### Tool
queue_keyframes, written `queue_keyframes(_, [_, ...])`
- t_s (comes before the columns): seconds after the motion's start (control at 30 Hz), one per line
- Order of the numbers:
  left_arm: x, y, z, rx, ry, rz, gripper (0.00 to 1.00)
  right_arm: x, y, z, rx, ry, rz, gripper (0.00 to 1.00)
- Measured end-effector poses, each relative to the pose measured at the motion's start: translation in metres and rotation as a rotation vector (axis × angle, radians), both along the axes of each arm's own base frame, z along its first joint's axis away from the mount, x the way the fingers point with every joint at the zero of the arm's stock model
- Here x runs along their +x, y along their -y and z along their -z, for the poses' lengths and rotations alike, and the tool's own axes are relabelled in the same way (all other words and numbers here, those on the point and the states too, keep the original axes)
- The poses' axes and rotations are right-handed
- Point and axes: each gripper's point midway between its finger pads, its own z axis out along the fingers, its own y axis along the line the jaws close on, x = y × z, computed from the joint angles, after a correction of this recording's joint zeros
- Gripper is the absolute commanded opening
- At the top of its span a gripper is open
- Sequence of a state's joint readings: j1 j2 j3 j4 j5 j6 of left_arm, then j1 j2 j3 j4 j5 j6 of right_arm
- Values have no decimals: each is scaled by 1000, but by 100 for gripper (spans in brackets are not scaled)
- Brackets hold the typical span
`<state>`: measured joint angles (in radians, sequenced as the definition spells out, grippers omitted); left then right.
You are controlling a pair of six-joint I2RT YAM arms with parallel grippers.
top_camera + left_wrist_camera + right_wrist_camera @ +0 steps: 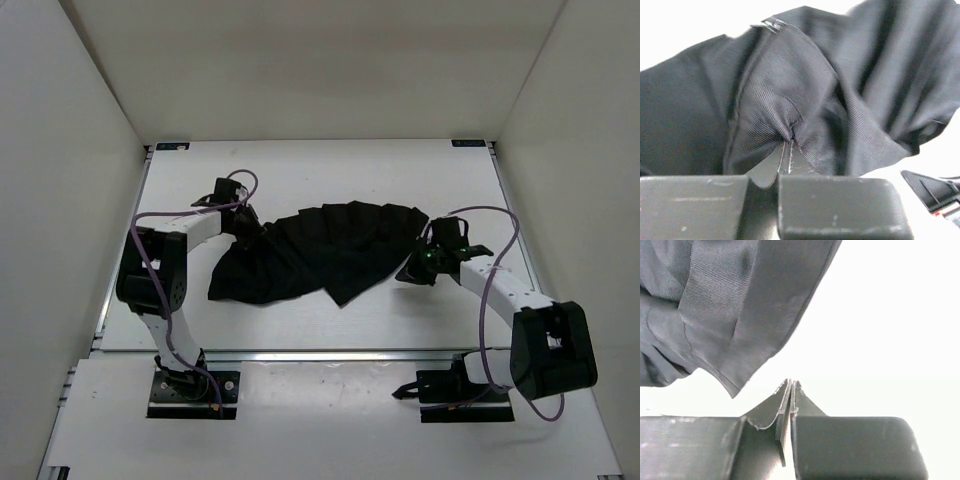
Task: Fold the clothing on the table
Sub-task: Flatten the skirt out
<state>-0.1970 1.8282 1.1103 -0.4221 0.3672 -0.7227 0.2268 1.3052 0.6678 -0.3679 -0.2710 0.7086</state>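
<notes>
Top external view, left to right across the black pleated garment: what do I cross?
Left claw, shut on cloth → black pleated fabric garment → right claw, shut and empty, at the garment's right end.

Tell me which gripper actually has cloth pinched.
The left gripper: it is shut on a bunched fold of the clothing. The right gripper is shut on nothing; the hem lies apart from it.

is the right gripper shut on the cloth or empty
Shut but empty: the right gripper has jaws together, the clothing lying clear of them.
</notes>
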Motion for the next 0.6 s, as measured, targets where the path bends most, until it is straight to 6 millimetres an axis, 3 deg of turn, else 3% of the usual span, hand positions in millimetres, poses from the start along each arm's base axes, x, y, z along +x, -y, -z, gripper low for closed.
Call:
queue_keyframes(0.13, [8, 2, -39, -47, 107, 7, 0, 0, 15, -16, -47, 30, -58, 3])
queue_keyframes(0.2, [8, 6, -55, -74, 157, 14, 0, -7, 5, -15, -64, 20, -109, 31])
queue_keyframes(0.3, [2, 12, -62, -105, 180, 21, 0, -27, -27, -7, -53, -16, -192, 53])
queue_keyframes(0.47, [-13, 16, -46, -117, 133, 18, 0, -62, -57, 17, -5, -108, -178, 58])
queue_keyframes(0.6, [-17, 17, -43, -124, 120, 13, 0, -53, -71, 24, 75, -150, -90, 59])
